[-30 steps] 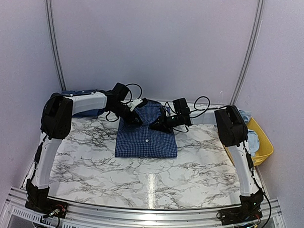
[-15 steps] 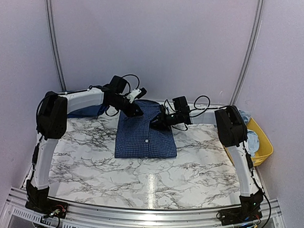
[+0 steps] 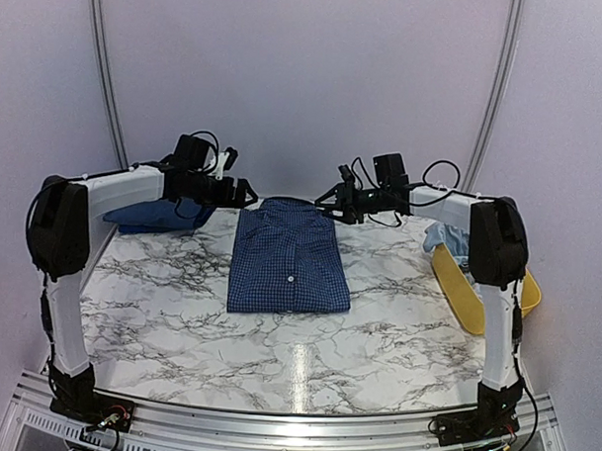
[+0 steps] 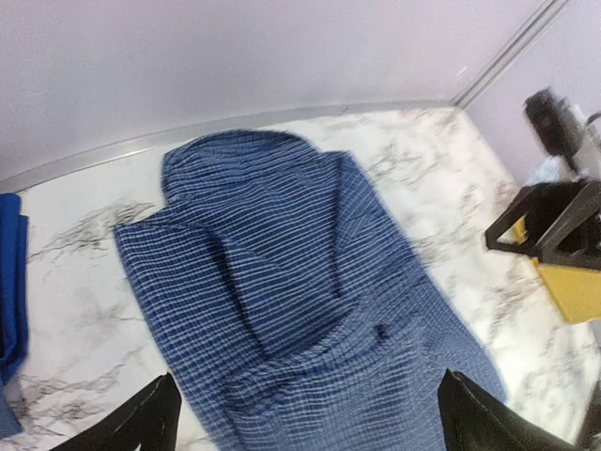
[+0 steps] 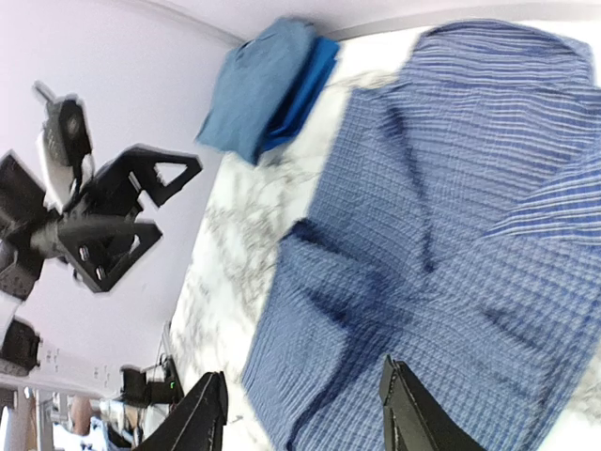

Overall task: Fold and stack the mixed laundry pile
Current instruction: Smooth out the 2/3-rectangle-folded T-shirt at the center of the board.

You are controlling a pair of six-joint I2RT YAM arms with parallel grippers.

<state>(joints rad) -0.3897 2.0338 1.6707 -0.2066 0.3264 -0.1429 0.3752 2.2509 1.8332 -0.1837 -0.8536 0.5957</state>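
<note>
Left claw [image 3: 243, 193]: spread and empty, held above the bench [image 3: 396, 328] at the upper left of the top view, just off the collar end of the shirt.
Right claw [image 3: 332, 200]: spread and empty, held off the shirt's upper right corner.
Checked shirt [image 3: 288, 260]: laid folded in a rectangle at the centre of the frame, clear of both claws and not yet stacked.
Folded stack [image 3: 153, 216]: blue pieces lying at the upper left, apart from the shirt.
Yellow tub [image 3: 516, 288]: at the right edge, with a pale-blue garment [image 3: 445, 236] draped at its rim.
Risk, transfer: the fold is judged likely to open if one edge alone is lifted, because soft cloth sags.
Risk, placement: the stack could be pushed askew if the shirt is dragged onto it.
</note>
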